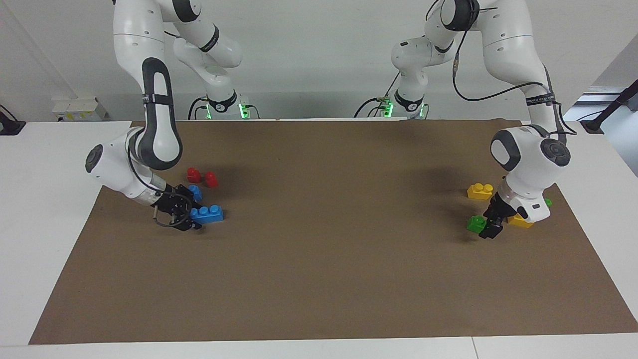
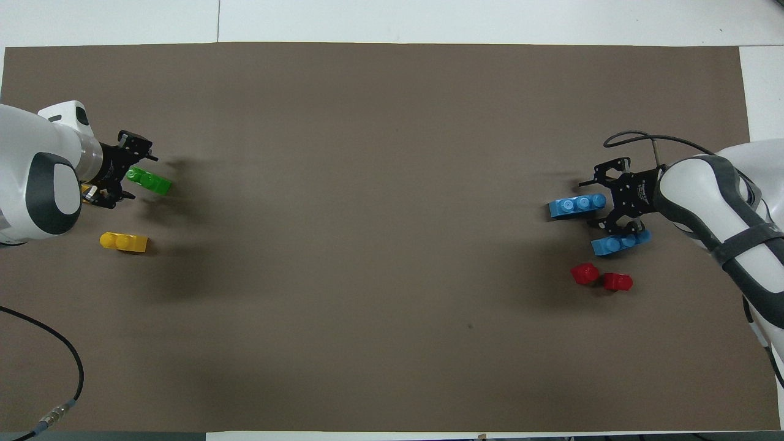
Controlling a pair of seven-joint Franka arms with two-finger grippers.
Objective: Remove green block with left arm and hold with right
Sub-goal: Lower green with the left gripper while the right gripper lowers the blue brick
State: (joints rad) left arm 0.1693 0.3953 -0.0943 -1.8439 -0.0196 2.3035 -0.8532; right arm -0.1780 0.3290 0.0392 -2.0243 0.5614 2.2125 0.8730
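The green block (image 2: 150, 181) (image 1: 476, 223) lies on the brown mat at the left arm's end of the table. My left gripper (image 2: 138, 177) (image 1: 487, 227) is low over it and open, one finger on either side of the block's end. At the right arm's end, my right gripper (image 2: 589, 203) (image 1: 195, 215) is open too, its fingers straddling the end of a blue three-stud brick (image 2: 577, 205) (image 1: 207, 213) that rests on the mat.
A yellow brick (image 2: 124, 242) (image 1: 480, 190) lies nearer the robots than the green block. Another yellow brick (image 1: 520, 221) sits partly under the left wrist. A second blue brick (image 2: 620, 243) and two red pieces (image 2: 585, 274) (image 2: 617, 282) lie by the right gripper. A cable (image 2: 61, 352) crosses the near corner.
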